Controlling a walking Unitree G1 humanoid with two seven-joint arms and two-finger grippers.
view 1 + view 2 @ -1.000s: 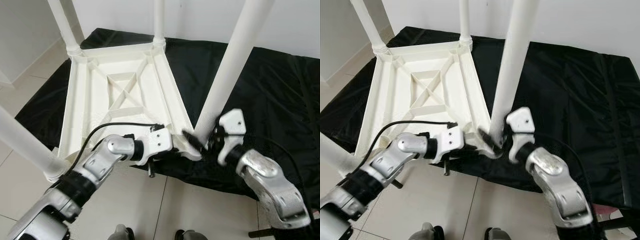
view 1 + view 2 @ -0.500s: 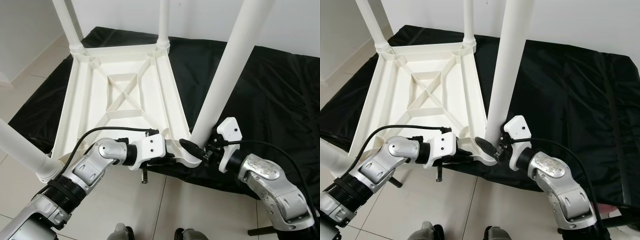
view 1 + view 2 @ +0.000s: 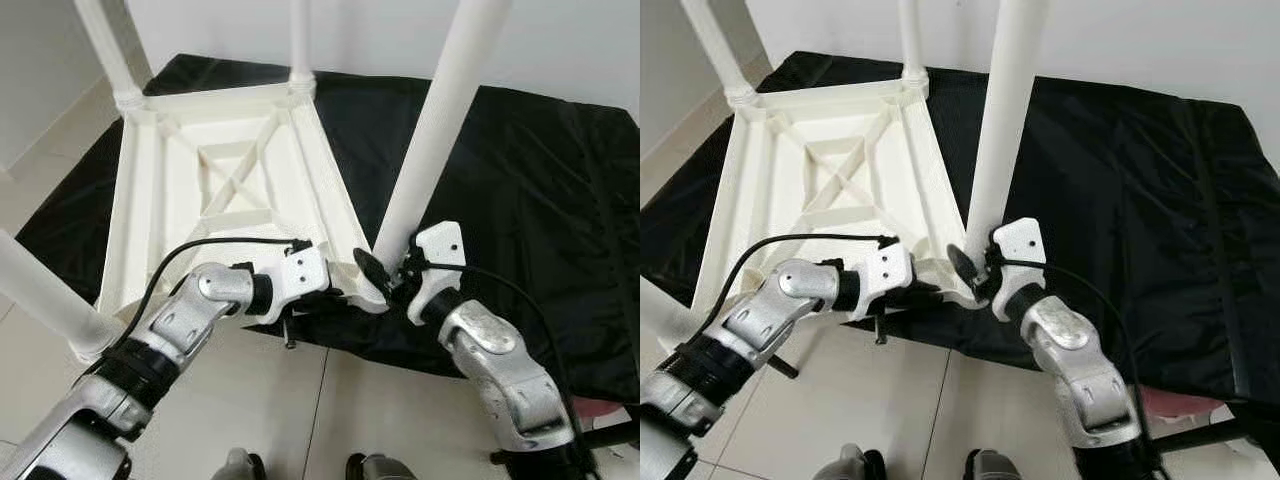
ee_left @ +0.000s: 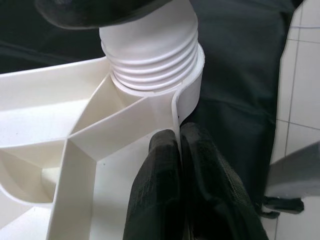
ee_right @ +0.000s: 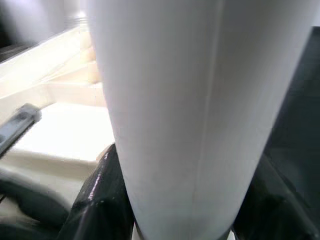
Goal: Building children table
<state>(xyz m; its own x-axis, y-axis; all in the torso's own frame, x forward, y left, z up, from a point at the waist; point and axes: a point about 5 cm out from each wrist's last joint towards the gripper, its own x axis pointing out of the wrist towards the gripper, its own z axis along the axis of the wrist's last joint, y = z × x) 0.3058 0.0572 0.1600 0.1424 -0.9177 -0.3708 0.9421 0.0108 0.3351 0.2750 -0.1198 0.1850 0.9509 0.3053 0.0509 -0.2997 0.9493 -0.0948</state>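
Four white legs stand up from the upturned white children's table (image 3: 225, 170), which lies top-down on a black cloth (image 3: 530, 190) spread over a raised table on a tiled floor (image 3: 300, 400). The table's underside faces the camera, showing a rectangular frame with crossed stiffening ribs (image 3: 232, 178) at its centre. The near-right leg (image 3: 430, 130) rises at a slight tilt from the threaded corner socket (image 4: 152, 55) nearest the robot; in the left wrist view the ridged collar of that socket sits just above the frame corner. The left gripper (image 3: 345, 290) is at this corner, its two black fingers (image 4: 165, 195) pressed close together and pinching the thin outer wall of the frame just beside the socket. The right gripper (image 3: 385, 275) is at the base of the same leg, directly above the socket; in the right wrist view its black fingers (image 5: 107, 200) are spread, one on each side of the leg, touching its surface. Both silver arms reach in from the near edge of the cloth and meet at this corner. The near-left leg (image 3: 45, 300) overhangs the floor at the cloth's edge.
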